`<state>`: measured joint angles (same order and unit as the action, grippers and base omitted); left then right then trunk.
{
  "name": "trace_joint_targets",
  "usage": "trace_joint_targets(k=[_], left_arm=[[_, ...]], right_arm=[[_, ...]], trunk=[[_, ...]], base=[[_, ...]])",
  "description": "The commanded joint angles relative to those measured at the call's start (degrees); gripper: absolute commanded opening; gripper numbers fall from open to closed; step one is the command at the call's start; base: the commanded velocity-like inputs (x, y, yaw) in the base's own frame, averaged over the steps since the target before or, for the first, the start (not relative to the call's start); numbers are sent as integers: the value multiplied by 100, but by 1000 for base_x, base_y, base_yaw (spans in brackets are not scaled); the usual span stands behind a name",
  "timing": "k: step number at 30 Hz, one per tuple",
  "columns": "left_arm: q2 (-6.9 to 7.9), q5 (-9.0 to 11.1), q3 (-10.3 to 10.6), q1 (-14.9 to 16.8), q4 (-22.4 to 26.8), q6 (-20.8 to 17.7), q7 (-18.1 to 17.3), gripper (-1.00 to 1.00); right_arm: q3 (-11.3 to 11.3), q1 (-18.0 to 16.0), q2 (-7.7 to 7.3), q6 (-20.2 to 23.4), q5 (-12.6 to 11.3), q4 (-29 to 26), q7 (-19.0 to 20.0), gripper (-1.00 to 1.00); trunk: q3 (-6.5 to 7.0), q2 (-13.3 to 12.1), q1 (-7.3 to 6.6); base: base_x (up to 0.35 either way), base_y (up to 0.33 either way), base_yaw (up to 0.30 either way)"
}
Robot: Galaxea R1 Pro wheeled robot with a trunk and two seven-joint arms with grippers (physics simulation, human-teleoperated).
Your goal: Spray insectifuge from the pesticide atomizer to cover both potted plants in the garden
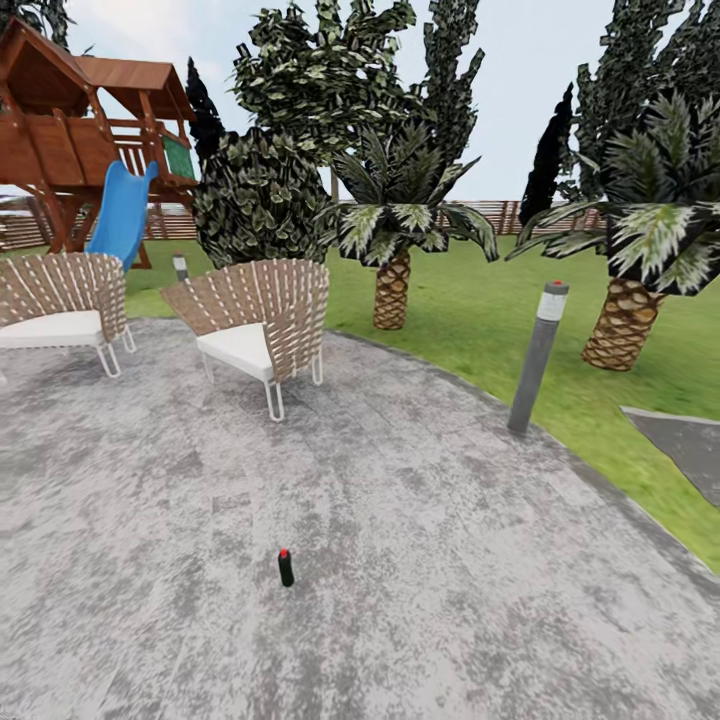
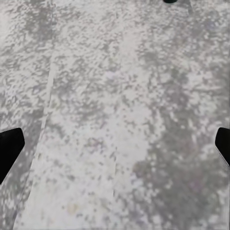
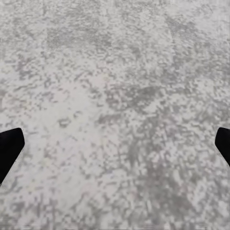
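Approach step: the pesticide atomizer is seen upright on the paved patio, ungrasped; both grippers' fingers are spread, so a closer drive and a lowered reach are required.

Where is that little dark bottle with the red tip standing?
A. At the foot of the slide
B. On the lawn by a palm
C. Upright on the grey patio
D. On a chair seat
C: the bottle stands upright on bare grey patio paving, well in front of the two chairs and away from the lawn.
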<state>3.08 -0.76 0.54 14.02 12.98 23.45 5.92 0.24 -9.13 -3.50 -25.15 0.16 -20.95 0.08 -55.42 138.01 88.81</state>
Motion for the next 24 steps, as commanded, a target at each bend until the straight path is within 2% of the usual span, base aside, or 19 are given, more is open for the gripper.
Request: trace_joint_targets(k=[1,6,20,24], left_arm=[[0,-8,8,5,-6,19,23,100],[0,-9,7,6,-6,19,23,100],[0,-6,4,5,-6,19,23,100],[0,-5,-1,5,-6,19,23,100]], right_arm=[[2,-1,-1,-17,1,3,1,100],[2,-1,-1,-17,1,2,1,100],[2,-1,-1,-17,1,-7,10,100],[2,-1,-1,-17,1,-6,2,100]], trunk=[[-5,2,1],[-5,2,1],[-5,2,1],[-5,2,1]], base=[[226,-200,278],[212,-214,181],[202,-222,8],[180,-231,118]])
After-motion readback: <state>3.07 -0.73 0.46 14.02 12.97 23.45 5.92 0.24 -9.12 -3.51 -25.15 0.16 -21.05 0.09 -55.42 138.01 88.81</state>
